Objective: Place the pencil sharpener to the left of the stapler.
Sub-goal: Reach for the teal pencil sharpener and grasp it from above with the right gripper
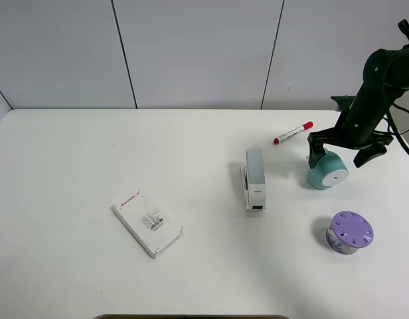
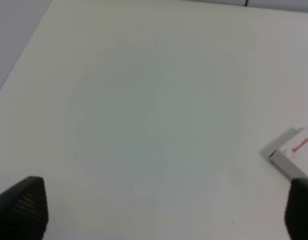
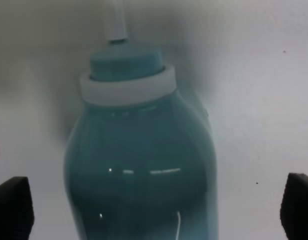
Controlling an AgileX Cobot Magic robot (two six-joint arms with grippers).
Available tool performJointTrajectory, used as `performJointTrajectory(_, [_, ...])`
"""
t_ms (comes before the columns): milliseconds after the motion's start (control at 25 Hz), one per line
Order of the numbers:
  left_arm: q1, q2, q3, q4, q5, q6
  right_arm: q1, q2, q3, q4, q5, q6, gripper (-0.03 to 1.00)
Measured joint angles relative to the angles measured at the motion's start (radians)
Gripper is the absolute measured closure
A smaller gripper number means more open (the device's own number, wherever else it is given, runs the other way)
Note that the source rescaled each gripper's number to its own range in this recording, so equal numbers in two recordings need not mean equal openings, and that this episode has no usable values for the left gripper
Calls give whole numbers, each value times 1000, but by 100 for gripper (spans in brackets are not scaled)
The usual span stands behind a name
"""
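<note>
White counter [image 1: 72, 153] fills my overhead view, everything is on it. Right arm comes in from the right edge, bent down over the far right part of the counter. Right claw [image 1: 338, 159] is spread wide, one finger on each side of the pencil sharpener [image 1: 327, 174]. On the right wrist cam I see both fingertips well out from the teal body, not touching it, so nothing is gripped.

Left claw [image 2: 161, 210] shows only on its wrist cam: jaws wide apart, nothing between them but bare counter, with a corner of the white box [image 1: 147, 222] near one finger.

The box lies flat, left of centre and well apart from the rest. Stapler [image 1: 255, 178], grey and white, sits right of centre, long axis running away from me. The sharpener lies on its side to the right of the stapler with a gap between them, white round face towards the overhead cam. Purple holed container [image 1: 349, 232] stands nearer to me than the sharpener, close by but not touching. Red-capped marker [image 1: 293, 132] lies behind, between stapler and sharpener.
</note>
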Motion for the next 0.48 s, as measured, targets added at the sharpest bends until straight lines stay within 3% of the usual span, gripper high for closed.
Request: performJointTrajectory(480, [0,0,0,0,0,0,0,78,0,43,-49,-20,-3])
